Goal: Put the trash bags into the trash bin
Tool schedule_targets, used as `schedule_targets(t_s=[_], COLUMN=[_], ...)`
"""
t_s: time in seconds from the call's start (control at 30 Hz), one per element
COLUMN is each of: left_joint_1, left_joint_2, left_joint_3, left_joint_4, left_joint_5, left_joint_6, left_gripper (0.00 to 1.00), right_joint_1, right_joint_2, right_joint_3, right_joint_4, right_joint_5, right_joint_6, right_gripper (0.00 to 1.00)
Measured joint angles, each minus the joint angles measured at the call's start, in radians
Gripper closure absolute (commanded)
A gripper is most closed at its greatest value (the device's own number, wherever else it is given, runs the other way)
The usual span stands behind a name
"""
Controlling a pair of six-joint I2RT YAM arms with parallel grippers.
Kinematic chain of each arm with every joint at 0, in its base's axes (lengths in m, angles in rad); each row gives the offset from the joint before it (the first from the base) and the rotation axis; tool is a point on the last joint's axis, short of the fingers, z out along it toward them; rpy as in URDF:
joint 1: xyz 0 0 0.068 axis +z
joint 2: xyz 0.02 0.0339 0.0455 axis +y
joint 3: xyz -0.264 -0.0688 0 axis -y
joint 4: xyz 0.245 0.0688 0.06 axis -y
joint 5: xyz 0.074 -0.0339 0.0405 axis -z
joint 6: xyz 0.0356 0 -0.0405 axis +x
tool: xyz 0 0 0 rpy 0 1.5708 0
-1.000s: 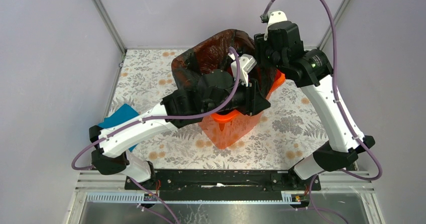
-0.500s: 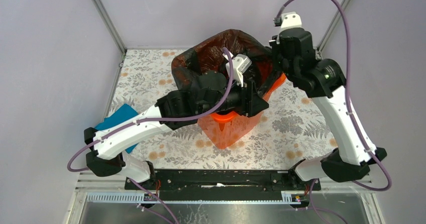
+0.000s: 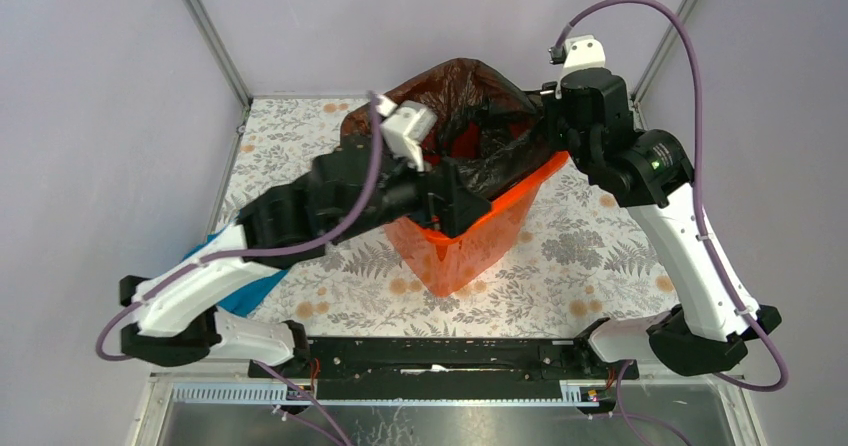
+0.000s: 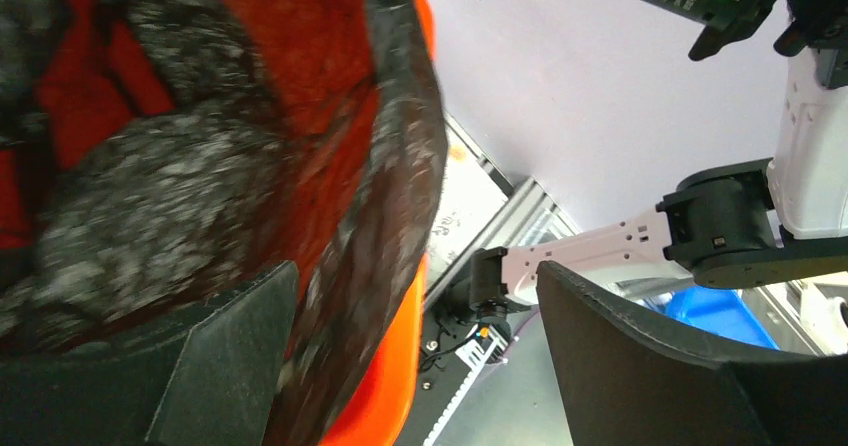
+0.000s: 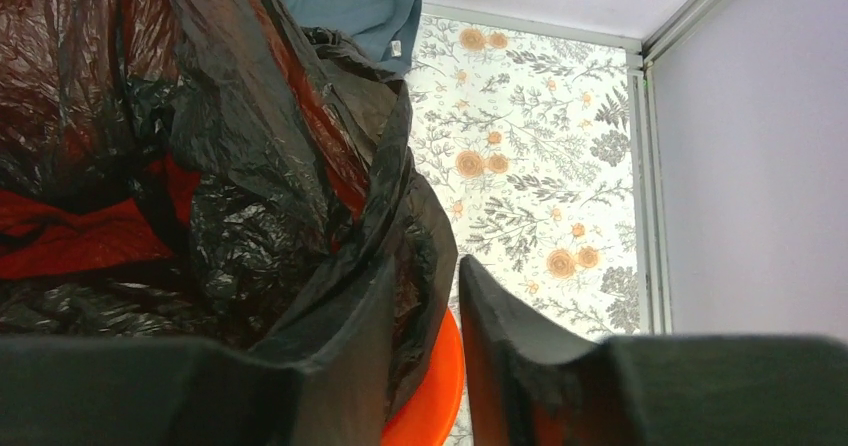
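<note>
A crumpled teal-blue cloth (image 3: 258, 286) lies at the left edge of the floral-patterned desk (image 3: 600, 246); it lies by a walled edge.

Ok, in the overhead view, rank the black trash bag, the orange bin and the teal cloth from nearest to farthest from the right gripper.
1. trash bag, right at the right gripper, by the bin's far right corner.
2. trash bin, just beneath the bag, a close second.
3. teal cloth, far off on the near left side.
</note>
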Motion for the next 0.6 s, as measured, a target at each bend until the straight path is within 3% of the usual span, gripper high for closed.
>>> schedule_targets(t_s=[0.13,0.2,0.47,0.6], left_joint_1=[0.000,0.000,0.000,0.000], left_joint_2=[-0.105,-0.148,-0.217,-0.175], left_joint_3=[0.001,0.005,0.019,0.019], left_joint_4=[-0.088,-0.122,-0.198,-0.215], left_joint_5=[-0.100,-0.141,-0.204,-0.184], left_joint_6=[0.005,0.008,0.044,0.074], left_gripper=[0.04,0.03,0.02,0.08], right_joint_1=[0.000,0.000,0.001,0.027], right_joint_2=[0.003,0.014,0.103,0.168], right_joint_3=[0.019,0.059,0.291,0.387], right_joint_4=[-0.010,-0.022,-0.100,-0.157], right_joint_5=[-0.002,-0.002,-0.016,-0.024], right_joint_6=[0.018,0.030,0.044,0.053], right_gripper=[0.23,0.15,0.05,0.10])
